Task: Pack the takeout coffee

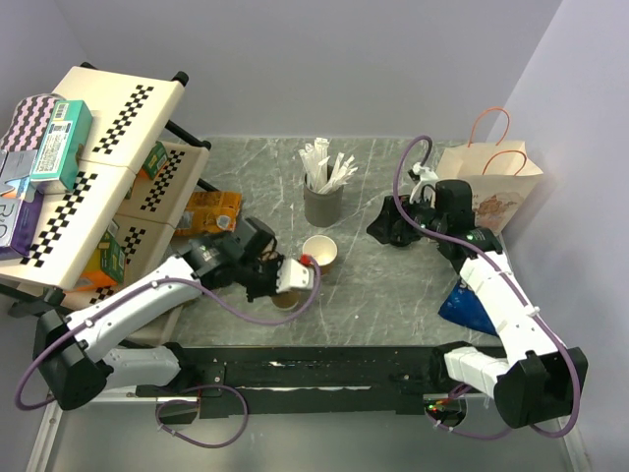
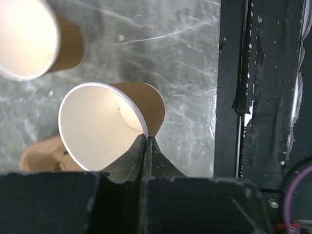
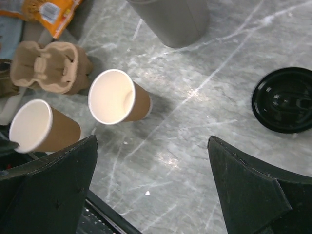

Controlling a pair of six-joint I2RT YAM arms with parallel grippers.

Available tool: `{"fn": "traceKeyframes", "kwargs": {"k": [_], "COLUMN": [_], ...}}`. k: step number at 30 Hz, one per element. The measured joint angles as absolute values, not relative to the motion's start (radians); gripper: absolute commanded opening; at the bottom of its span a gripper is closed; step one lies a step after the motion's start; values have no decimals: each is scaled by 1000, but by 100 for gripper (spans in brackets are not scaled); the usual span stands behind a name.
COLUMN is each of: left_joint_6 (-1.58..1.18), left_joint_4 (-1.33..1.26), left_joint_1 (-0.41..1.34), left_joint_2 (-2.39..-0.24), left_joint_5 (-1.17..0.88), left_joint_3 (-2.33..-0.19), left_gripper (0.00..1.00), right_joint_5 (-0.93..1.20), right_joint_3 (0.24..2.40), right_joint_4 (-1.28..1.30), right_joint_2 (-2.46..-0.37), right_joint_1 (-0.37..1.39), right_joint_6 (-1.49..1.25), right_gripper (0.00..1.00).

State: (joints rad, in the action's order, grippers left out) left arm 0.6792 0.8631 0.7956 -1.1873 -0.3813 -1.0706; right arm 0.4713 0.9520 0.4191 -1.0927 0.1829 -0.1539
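Left wrist view has my left fingers [image 2: 146, 156] clenched on the rim of 1 brown paper cup [image 2: 112, 126], 1 finger inside against the white lining and the other outside on the brown wall. That cup is open-topped and sits near the front of the marble worktop [image 2: 185, 58], just beside the dark rail [image 2: 229, 97] where my arms are bolted. I cannot tell whether its base touches the worktop. A second cup [image 2: 29, 39], also open-topped, stands apart from it, farther from the rail. The cardboard cup carrier [image 2: 44, 153] shows just past the held cup's rim. Seen from above, the second cup is between the held one and the grey cup of white sticks [image 1: 322, 202]. My right fingers [image 1: 381, 228] are released and spread wide, hovering over the worktop to the right of the grey cup. The right wrist view shows a black lid [image 3: 285, 100] lying flat on the worktop, well apart from both cups. A paper bag [image 1: 491, 182] stands at the far right corner.
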Motion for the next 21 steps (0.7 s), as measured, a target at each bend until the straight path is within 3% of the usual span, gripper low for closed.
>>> {"fn": "traceKeyframes", "kwargs": {"k": [7,11,18,21], "left_joint_6": [690,677,661,656], "left_joint_4": [685,629,625,634], "left_joint_1": [915,939,944,944], "left_joint_2": [-1192,-1209,-1241,-1241], "left_joint_5": [-328,-316,-321,-327], "left_joint_3": [-936,-922,-923,-926], "left_gripper": [1,14,23,32], "right_joint_5": [428,417,408,408], "right_joint_3": [947,932,908,908], "right_joint_4": [456,466,478,480], "right_joint_2": [-1066,-1037,-1013,-1013], "right_joint_1": [154,145,138,134], "right_joint_6": [-116,-105,-95,-93], "right_gripper": [100,100,100,100]}}
